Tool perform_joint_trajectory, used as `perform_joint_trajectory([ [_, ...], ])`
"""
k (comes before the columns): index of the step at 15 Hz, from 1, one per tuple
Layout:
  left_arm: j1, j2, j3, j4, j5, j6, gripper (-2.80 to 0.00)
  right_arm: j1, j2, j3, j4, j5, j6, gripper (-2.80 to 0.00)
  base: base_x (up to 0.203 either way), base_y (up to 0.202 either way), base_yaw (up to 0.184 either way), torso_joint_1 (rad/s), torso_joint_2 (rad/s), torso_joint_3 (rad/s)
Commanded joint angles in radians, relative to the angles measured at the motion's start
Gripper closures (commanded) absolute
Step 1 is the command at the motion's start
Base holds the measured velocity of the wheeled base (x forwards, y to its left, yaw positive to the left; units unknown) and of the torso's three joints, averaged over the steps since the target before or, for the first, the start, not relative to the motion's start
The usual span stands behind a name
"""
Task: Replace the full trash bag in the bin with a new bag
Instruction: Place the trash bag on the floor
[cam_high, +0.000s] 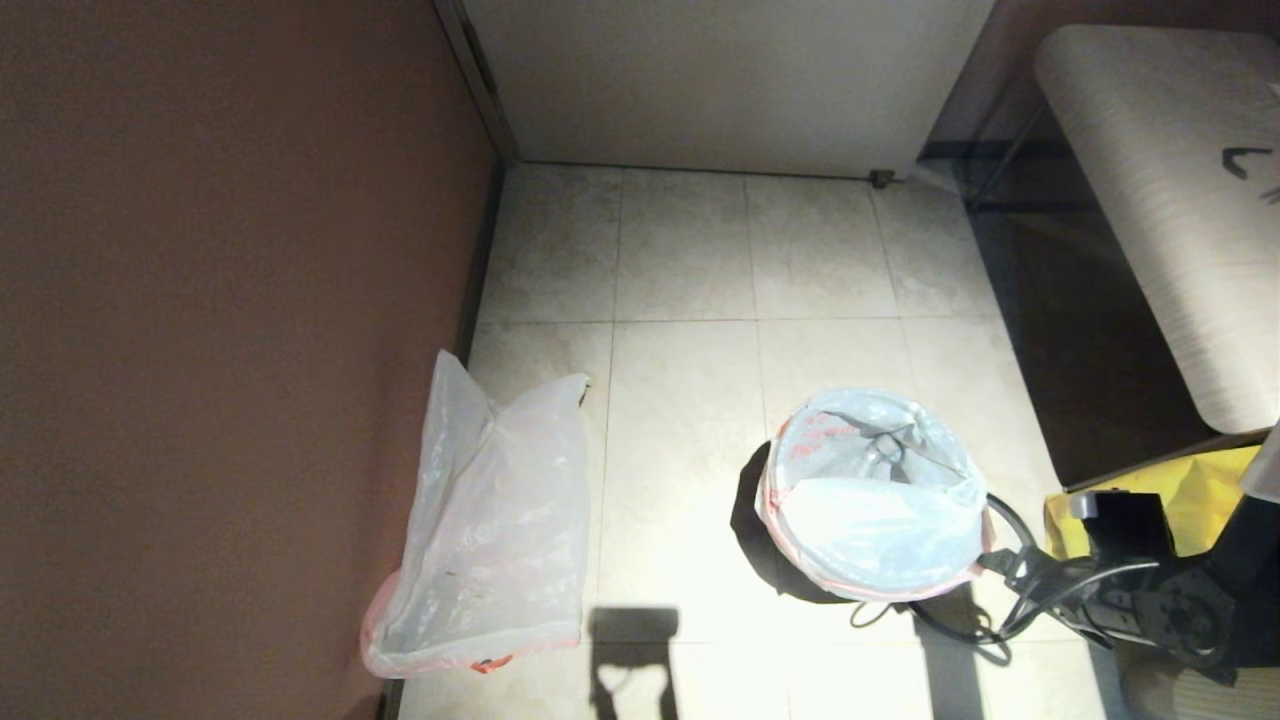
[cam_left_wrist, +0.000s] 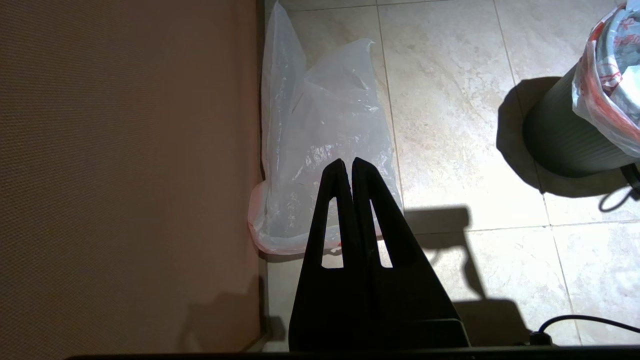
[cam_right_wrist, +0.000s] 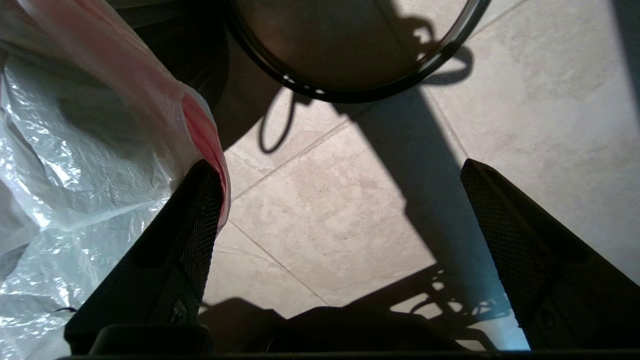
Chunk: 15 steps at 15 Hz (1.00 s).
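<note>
Two wide-spread fingers of the right gripper (cam_right_wrist: 340, 200) beside the small round black plastic bin (cam_high: 790, 545) should straddle its translucent red-edged bag's rim (cam_high: 870, 590) squarely before closing; left gripper (cam_left_wrist: 348, 167) pinched together.

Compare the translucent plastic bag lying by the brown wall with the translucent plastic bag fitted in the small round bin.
The translucent plastic bag by the brown wall lies flat and loose on the tiled floor; the translucent plastic bag in the small round bin is spread open over the rim. The first is untouched; the second has the open right gripper beside its edge. Both are whitish with red trim.
</note>
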<state>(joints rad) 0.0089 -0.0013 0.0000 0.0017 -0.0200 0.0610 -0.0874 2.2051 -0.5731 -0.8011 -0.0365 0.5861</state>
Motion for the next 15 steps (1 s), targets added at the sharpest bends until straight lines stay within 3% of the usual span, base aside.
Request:
perform_joint_trajectory([
  [1,0.0,-0.002,0.0,0.0,0.0,0.0,0.0,0.0,0.009,0.001,-0.003,-0.027,-0.019,-2.8,0.0,0.0,0.0,0.0,0.0,0.0],
  [7,0.0,-0.002,0.0,0.0,0.0,0.0,0.0,0.021,0.039,-0.019,-0.035,-0.198,-0.132,-2.8,0.0,0.0,0.0,0.0,0.0,0.0],
  [9,0.0,-0.002,0.0,0.0,0.0,0.0,0.0,0.046,0.03,-0.022,-0.064,-0.171,-0.139,-2.8,0.0,0.0,0.0,0.0,0.0,0.0],
  [11,0.0,-0.002,0.0,0.0,0.0,0.0,0.0,0.051,0.037,-0.027,-0.094,-0.085,-0.14,-2.8,0.0,0.0,0.0,0.0,0.0,0.0],
  [14,0.0,-0.002,0.0,0.0,0.0,0.0,0.0,0.063,0.091,-0.058,-0.1,-0.093,-0.198,-2.8,0.0,0.0,0.0,0.0,0.0,0.0],
  [15,0.0,-0.002,0.0,0.0,0.0,0.0,0.0,0.068,0.104,-0.07,-0.111,-0.149,-0.245,-2.8,0.0,0.0,0.0,0.0,0.0,0.0],
])
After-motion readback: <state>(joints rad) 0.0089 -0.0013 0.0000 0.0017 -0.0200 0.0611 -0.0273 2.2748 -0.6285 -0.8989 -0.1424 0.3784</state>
